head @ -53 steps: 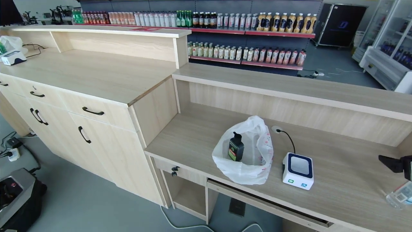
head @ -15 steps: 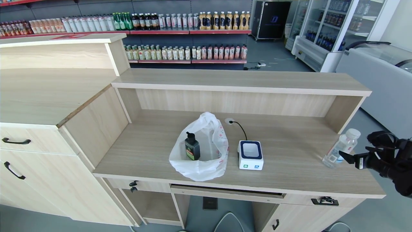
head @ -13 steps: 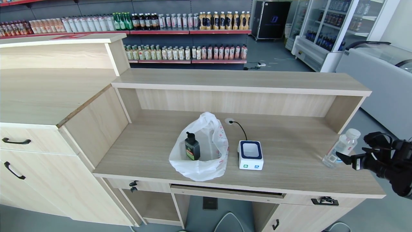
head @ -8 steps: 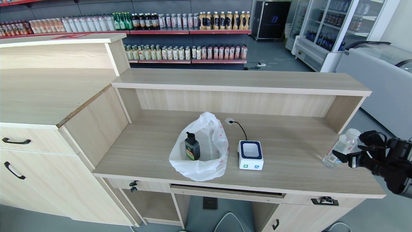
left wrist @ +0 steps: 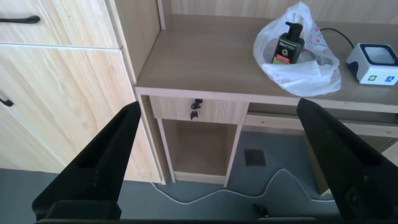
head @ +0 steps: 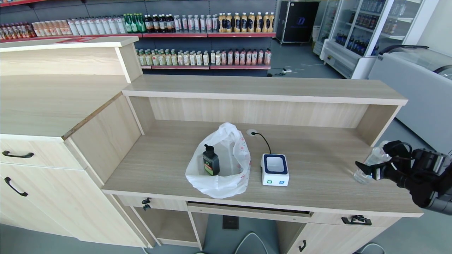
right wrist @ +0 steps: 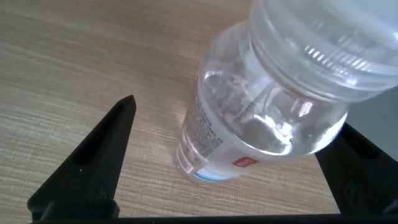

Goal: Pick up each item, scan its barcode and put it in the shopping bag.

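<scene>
The right claw [head: 373, 155] has slid forward (bit by bit), its fingers [right wrist: 87, 168] spread wide, the water bottle [right wrist: 249, 124] now standing between them on the surface [head: 317, 183]; closing on it looks next.

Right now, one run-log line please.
right pincer open astride clear plastic water bottle standing on wooden counter | left pincer open | white plastic bag holds dark pump bottle

Pale wood table [head: 317, 183] with drawers [head: 356, 220] on a grey floor [head: 303, 60]; drink shelves [head: 176, 35] and glass-door fridges [head: 367, 21] behind.
</scene>
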{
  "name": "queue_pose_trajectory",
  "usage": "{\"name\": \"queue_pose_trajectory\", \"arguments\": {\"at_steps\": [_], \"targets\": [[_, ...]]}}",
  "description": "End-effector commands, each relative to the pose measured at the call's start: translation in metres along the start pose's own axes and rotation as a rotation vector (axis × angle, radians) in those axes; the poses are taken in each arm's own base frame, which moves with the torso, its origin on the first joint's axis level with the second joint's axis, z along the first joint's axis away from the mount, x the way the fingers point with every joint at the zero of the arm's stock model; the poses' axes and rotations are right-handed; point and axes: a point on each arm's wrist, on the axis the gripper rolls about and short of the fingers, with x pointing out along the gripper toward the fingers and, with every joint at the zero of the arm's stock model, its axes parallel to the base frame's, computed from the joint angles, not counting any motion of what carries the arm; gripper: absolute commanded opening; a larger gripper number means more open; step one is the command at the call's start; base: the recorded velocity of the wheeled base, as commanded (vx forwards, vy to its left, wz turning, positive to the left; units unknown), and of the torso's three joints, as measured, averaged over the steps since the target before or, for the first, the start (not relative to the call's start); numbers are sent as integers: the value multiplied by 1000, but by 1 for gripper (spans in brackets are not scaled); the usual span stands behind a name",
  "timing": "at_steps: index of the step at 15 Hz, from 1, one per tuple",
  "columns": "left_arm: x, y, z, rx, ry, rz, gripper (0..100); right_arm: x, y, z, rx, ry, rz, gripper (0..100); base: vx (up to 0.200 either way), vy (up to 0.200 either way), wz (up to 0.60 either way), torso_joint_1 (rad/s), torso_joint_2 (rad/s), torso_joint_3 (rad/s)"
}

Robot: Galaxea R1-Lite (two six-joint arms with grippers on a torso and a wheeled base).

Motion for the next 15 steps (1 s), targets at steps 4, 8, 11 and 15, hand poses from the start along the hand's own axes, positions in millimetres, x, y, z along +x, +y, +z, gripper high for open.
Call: {"name": "queue_pose_trajectory", "arguments": {"at_steps": [4,8,11,15], "targets": [[0,0,0,0,0,0,100,15,8,-1,-12,-15,17,100,0,0,0,0,0,0],[0,0,0,0,0,0,100,23,6,1,-22,-34,9,100,0,0,0,0,0,0],[0,0,0,0,2,0,100,25,8,0,-22,-34,14,0,0,0,0,0,0,0],[0,0,0,0,2,0,100,26,7,0,-23,-40,12,0,0,0,0,0,0,0]]}}
